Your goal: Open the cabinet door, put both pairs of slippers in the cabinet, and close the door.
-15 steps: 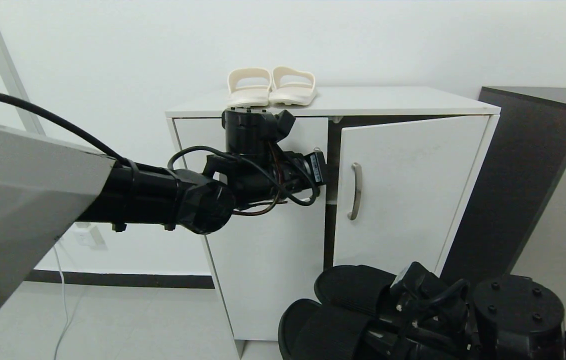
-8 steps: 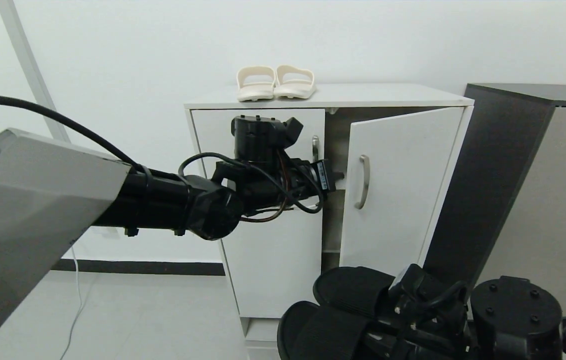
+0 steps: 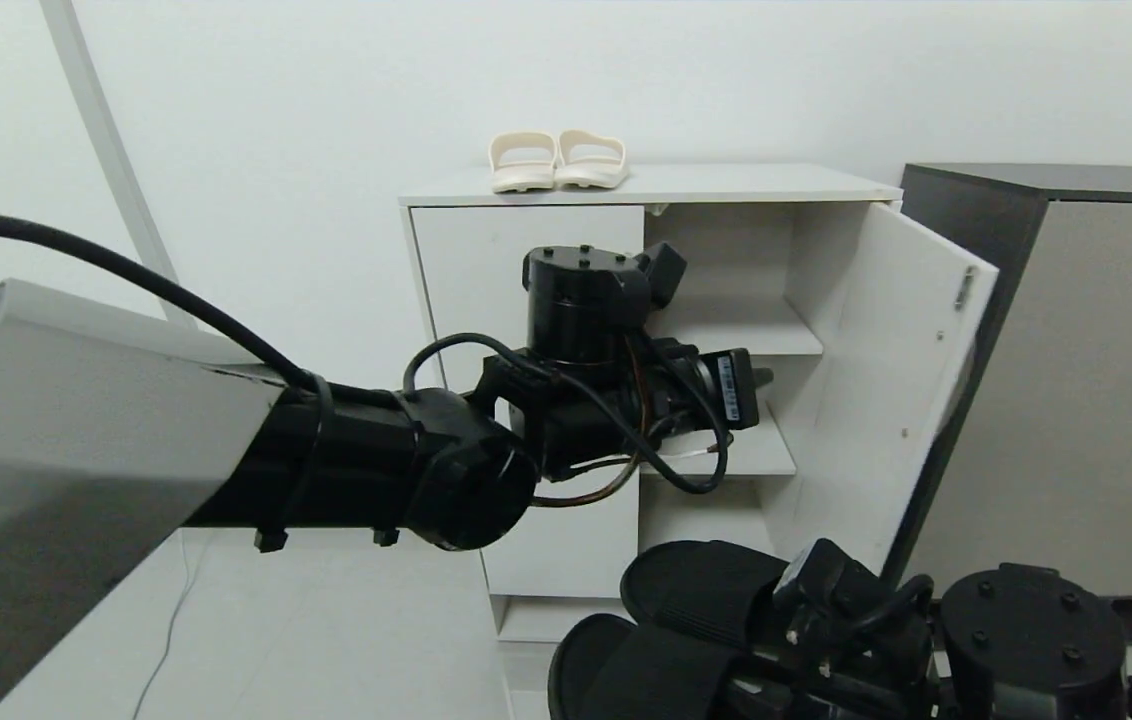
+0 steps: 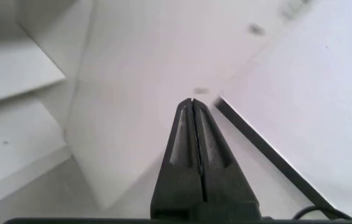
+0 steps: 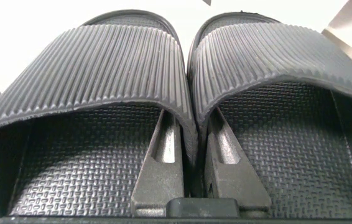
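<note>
Pinching the black slippers, right tool sits near the lower edge of the open door; left tool closed.

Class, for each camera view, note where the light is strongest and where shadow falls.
Head view: soft shade inside the cabinet, black slippers darkest. Left wrist view: white cabinet panels washed out around the shut left claw. Right wrist view: glare above the black slippers, shadow under their straps.

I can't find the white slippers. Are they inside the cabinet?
No, the cream slippers sit side by side on top of the cabinet, not on its shelves.
</note>
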### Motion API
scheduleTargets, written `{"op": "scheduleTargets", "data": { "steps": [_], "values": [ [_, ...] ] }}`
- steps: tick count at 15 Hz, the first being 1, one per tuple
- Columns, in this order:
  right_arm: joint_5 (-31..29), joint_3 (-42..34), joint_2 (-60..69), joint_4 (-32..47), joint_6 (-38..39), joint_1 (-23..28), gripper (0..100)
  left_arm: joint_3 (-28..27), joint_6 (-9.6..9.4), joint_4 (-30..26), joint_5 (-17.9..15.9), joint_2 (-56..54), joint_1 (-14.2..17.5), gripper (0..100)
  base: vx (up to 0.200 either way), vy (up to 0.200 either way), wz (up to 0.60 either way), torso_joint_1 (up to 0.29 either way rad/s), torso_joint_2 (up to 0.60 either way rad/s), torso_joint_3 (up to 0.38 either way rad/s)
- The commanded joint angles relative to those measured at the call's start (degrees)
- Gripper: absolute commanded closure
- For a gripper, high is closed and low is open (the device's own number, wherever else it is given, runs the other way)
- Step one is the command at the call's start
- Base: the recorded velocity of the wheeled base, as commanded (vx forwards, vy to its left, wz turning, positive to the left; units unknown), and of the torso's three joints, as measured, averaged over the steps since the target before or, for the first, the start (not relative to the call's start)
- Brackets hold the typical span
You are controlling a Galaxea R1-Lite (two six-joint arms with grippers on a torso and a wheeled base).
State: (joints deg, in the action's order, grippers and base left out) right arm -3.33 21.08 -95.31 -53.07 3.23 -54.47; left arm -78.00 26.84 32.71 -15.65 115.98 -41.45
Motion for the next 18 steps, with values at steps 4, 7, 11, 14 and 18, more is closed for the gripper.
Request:
{"op": "scheduleTargets", "data": {
  "steps": [4, 7, 11, 14, 18],
  "values": [
    [0.0, 0.0, 0.0, -0.2, 0.1, 0.2, 100, 15.8, -0.04, 1.0, -0.1, -17.7, 9.0, 100, 0.000, 0.000, 0.00, 0.000, 0.00, 0.000],
    [0.0, -0.1, -0.1, -0.2, 0.0, 0.4, 100, 32.6, -0.12, 1.0, -0.2, -36.6, 13.9, 100, 0.000, 0.000, 0.00, 0.000, 0.00, 0.000],
    [0.0, -0.1, -0.1, -0.1, 0.0, 0.9, 100, 48.9, -10.58, -7.7, 0.9, -62.1, 19.1, 100, 0.000, 0.000, 0.00, 0.000, 0.00, 0.000],
    [0.0, 0.5, -0.4, -0.1, 0.1, 2.7, 100, 47.8, -14.45, -32.2, 9.7, -84.3, 20.5, 100, 0.000, 0.000, 0.00, 0.000, 0.00, 0.000],
    [-2.9, 7.6, -7.0, -0.3, 3.8, 8.4, 100, 49.1, -17.62, -43.9, 22.2, -98.1, 22.2, 100, 0.000, 0.000, 0.00, 0.000, 0.00, 0.000]
  ]
}}
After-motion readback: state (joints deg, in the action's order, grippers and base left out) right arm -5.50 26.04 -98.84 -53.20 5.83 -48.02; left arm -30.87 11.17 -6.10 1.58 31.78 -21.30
